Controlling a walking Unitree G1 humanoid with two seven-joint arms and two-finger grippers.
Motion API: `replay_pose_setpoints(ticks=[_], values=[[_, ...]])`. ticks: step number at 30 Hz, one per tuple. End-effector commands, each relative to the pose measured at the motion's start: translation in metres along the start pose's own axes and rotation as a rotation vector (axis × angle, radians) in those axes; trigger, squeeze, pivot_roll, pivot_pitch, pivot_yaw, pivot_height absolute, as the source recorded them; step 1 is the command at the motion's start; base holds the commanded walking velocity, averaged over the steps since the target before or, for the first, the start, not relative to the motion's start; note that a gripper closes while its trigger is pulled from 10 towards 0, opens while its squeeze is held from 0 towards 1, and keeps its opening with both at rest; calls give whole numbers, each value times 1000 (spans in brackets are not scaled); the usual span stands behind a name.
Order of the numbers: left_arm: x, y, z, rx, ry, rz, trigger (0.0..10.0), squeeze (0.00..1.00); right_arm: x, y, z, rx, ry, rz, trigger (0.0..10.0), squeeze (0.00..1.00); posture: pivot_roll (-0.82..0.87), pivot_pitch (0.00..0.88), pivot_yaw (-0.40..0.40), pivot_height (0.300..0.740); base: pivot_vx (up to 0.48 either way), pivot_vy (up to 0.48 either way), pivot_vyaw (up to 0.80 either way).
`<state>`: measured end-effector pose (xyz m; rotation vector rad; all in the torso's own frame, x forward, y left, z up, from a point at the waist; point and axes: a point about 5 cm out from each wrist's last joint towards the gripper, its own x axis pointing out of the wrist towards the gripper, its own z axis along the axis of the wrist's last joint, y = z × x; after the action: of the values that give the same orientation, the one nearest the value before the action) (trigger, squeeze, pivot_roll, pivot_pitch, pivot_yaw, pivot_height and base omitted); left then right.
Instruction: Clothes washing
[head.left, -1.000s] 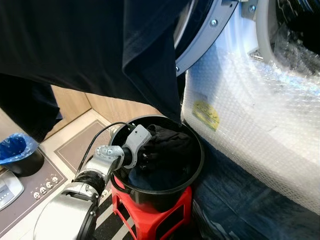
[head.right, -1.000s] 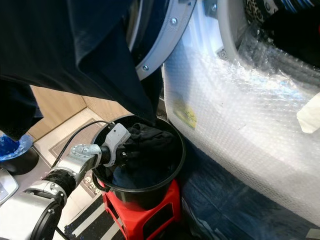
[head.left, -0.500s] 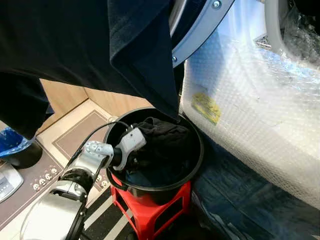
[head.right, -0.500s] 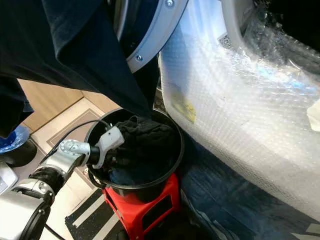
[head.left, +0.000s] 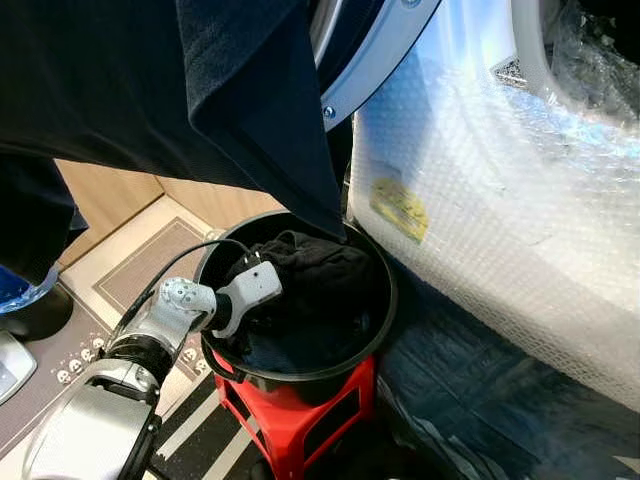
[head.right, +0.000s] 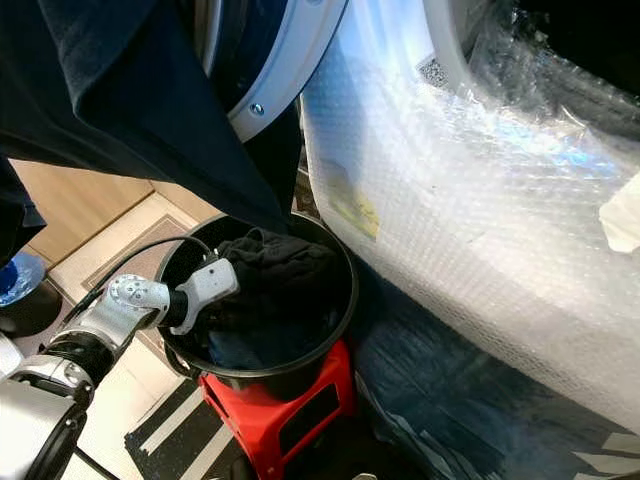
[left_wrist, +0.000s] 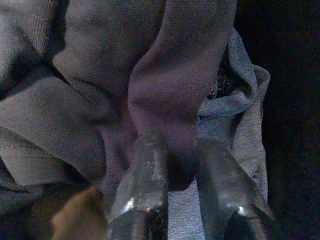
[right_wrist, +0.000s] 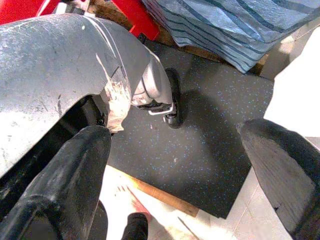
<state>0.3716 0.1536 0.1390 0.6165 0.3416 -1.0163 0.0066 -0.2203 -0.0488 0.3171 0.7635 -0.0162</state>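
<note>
Unloading step: left pincer (left_wrist: 172, 165) pinched on a fold of dark clothes (head.left: 310, 285) in black bucket (head.left: 385, 300), lower centre of frame; next, prob. lift w/o losing grip; right pincer (right_wrist: 175, 165) idle, fingers apart.

no readable text or labels

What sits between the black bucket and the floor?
A red stool holds up the black bucket, seen in both eye views.
</note>
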Motion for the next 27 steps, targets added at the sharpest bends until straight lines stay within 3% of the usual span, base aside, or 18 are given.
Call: replay_pose_setpoints(ticks=[1,12,27], values=[[-5,3,-5,13,26,23,0,0,-11,7,-22,39,83,14,10000,0,-221,330,25,740,0,0,0],[-9,13,2,60,1,127,0,0,-10,8,-21,41,81,17,10000,0,-222,327,26,740,0,0,0],[-12,21,30,120,-166,193,0,0,-4,9,-21,47,79,22,10000,0,-219,305,29,740,0,0,0]])
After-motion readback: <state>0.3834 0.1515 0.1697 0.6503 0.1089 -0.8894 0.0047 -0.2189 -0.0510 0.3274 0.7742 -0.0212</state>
